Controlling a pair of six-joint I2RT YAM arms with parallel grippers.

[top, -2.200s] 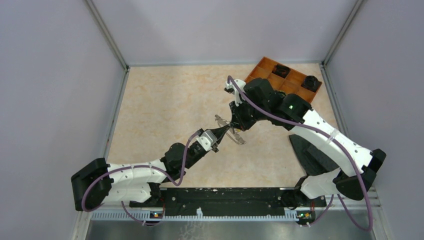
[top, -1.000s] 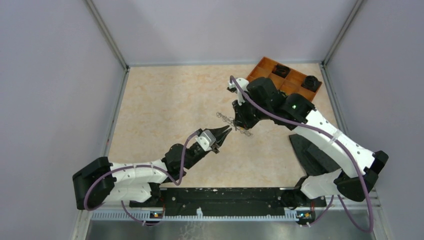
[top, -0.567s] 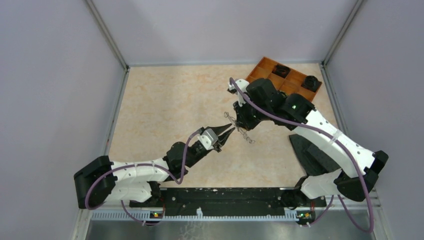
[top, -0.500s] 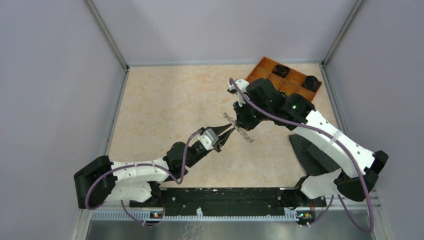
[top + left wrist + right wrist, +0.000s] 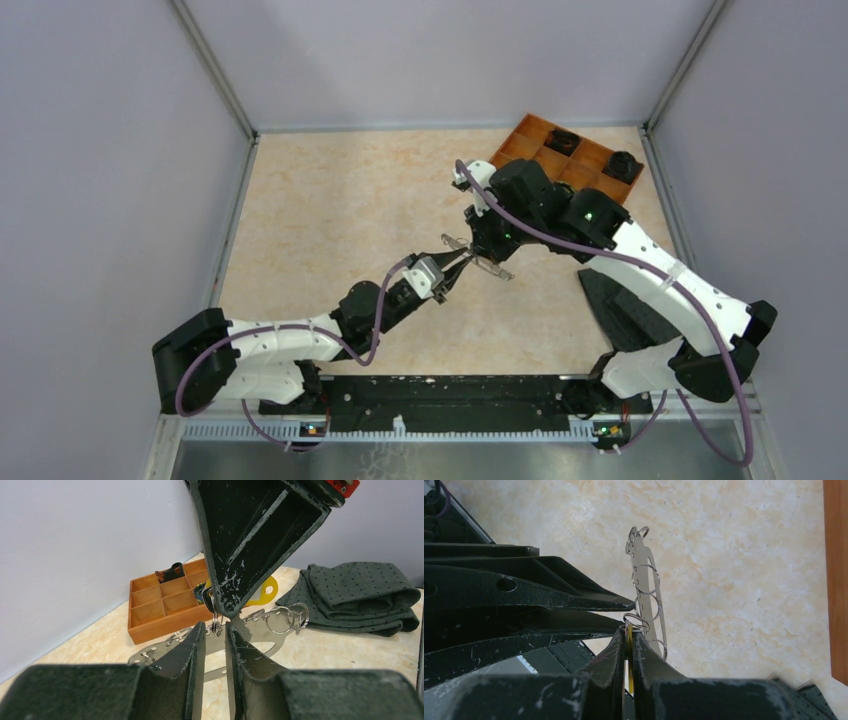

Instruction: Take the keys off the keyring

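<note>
The keyring (image 5: 478,260) is a flat grey metal plate with holes and split rings; it hangs off the table from my right gripper (image 5: 478,243). In the right wrist view the right gripper (image 5: 629,631) is shut on the yellow tag of the keys (image 5: 628,636), with the keyring (image 5: 647,596) dangling beyond the tips. My left gripper (image 5: 456,262) reaches it from the lower left. In the left wrist view the left gripper (image 5: 215,630) holds its jaws a narrow gap apart on either side of a small split ring, with the keyring (image 5: 260,632) just behind. The yellow tag (image 5: 269,587) shows there too.
An orange compartment tray (image 5: 528,132) holding dark items stands at the back right, also in the left wrist view (image 5: 165,624). A folded dark dotted cloth (image 5: 620,310) lies right of the grippers, also in the left wrist view (image 5: 350,597). Grey walls enclose the table.
The left gripper let go of the keyring, drew back, then opened and moved up-right to it again. The right gripper kept its hold, and the keyring swung and turned.
</note>
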